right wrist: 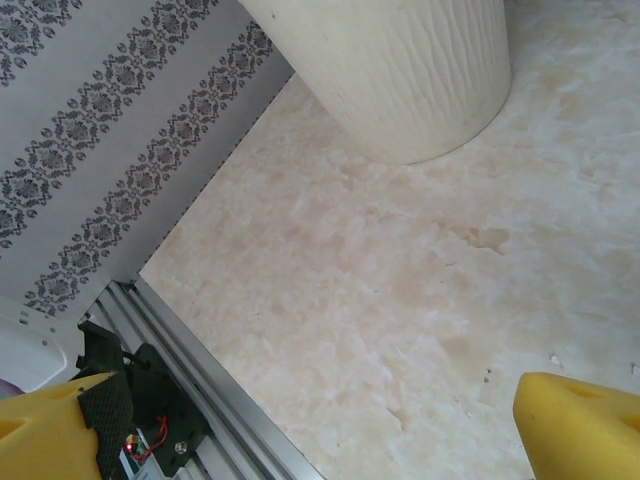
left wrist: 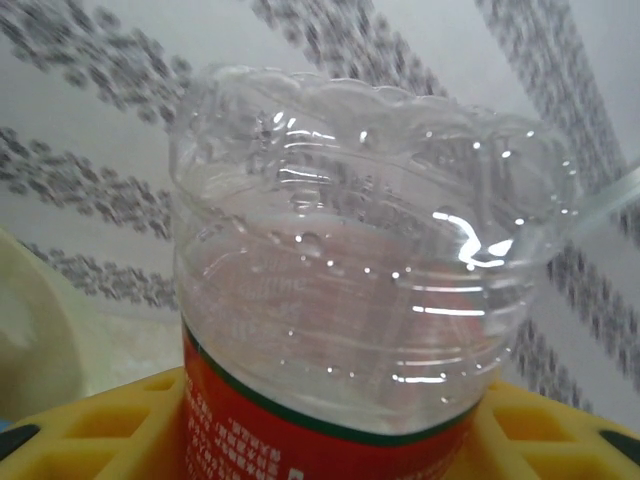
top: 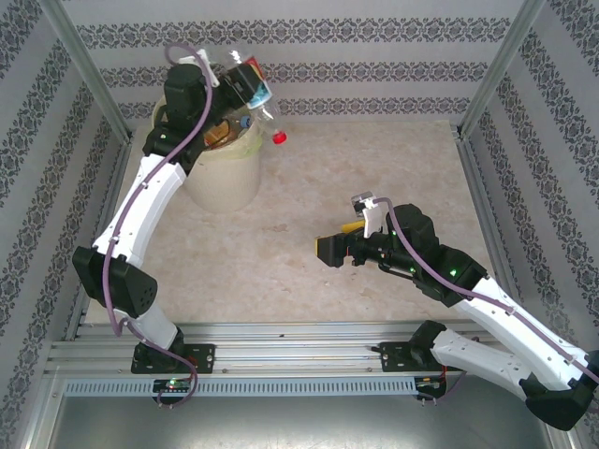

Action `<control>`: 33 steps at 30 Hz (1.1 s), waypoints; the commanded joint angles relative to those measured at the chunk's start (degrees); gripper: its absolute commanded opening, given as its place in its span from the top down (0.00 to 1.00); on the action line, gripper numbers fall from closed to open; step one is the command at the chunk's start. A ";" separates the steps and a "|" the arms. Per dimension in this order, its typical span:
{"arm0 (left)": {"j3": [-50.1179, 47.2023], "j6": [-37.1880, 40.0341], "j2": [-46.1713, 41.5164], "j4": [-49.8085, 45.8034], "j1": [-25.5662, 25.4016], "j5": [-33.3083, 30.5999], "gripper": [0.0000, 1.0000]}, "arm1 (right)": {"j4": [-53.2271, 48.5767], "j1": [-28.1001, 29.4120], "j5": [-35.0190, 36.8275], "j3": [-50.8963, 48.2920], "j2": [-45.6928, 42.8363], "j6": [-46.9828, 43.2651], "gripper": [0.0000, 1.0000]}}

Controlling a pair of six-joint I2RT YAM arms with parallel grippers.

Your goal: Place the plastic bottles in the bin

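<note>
Left gripper [top: 241, 84] at far left, raised over far-right rim of bin [top: 225, 182]. Yellow fingers [left wrist: 110, 425] partly closed, clamping red-labelled clear plastic bottle [left wrist: 360, 270], which is tilted with cap pointing away from wrist. More bottles [top: 223, 134] lie inside bin. Right gripper [top: 329, 251] over table [top: 281, 243], right of centre, jaws spread wide, empty.

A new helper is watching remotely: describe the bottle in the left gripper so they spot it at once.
Find the cream bin at the table's far left. Just above its rim, the left gripper clamps a clear bottle. Unlike the bottles inside the bin, it hangs in the air, showing a red, green-edged label.
</note>
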 commanded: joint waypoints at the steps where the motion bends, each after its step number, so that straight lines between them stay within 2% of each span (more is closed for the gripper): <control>1: 0.28 -7.91 0.66 8.84 2.98 -4.44 0.46 | -0.62 0.12 1.25 0.05 -0.75 0.59 0.02; 6: -0.85 -11.76 1.95 12.30 6.55 -8.40 0.47 | -0.74 0.13 1.26 0.13 -0.66 0.54 0.02; 14: 2.02 -9.49 6.14 12.26 9.80 -11.46 0.46 | -2.14 0.17 1.96 0.19 -1.28 0.25 0.02; 21: 3.44 -6.56 10.19 12.63 10.16 -12.71 0.46 | -2.52 0.16 2.20 0.49 -1.18 0.25 0.02; 29: 2.59 -6.94 11.42 12.25 10.06 -12.18 0.45 | -2.81 0.07 2.36 0.46 -1.10 0.13 0.02; 33: 2.67 -5.55 10.51 10.82 10.05 -12.71 0.40 | -2.48 0.05 2.15 0.30 -0.92 0.29 0.02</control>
